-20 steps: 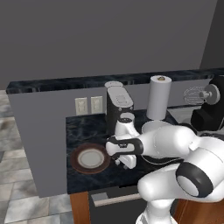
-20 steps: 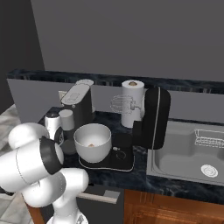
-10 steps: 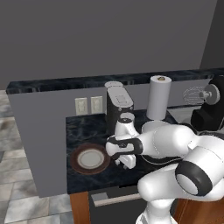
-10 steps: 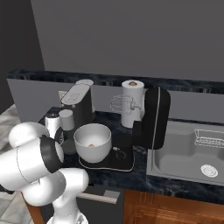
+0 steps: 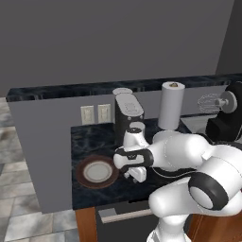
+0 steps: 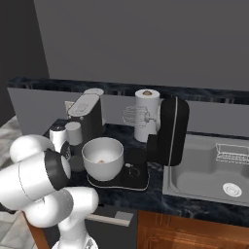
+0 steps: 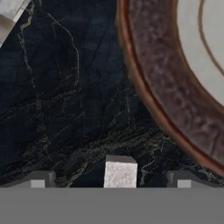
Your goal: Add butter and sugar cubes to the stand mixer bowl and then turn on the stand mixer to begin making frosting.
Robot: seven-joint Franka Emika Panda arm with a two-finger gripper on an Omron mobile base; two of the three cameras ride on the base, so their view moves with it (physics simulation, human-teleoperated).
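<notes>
In the hand view a small whitish sugar cube (image 7: pixel 120 173) lies on the dark counter, right between my gripper's (image 7: pixel 111 183) two fingertips, which stand wide apart and clear of it. My gripper (image 5: pixel 136 176) hangs low over the counter's front, just right of the plate. The off-white stand mixer bowl (image 6: pixel 102 156) sits on the flat base of the black stand mixer (image 6: pixel 171 130), and a small tan piece (image 6: pixel 100 161) rests in its bottom. The mixer's head is tilted back, with the wire whisk (image 6: pixel 133 116) raised. The tan piece is the butter.
A white plate with a brown rim (image 5: pixel 98 171) lies left of the gripper, and its rim (image 7: pixel 166 96) fills the hand view's upper right. Behind stand a dark coffee machine (image 5: pixel 127 110) and a paper towel roll (image 5: pixel 170 105). A sink (image 6: pixel 209 170) lies right of the mixer.
</notes>
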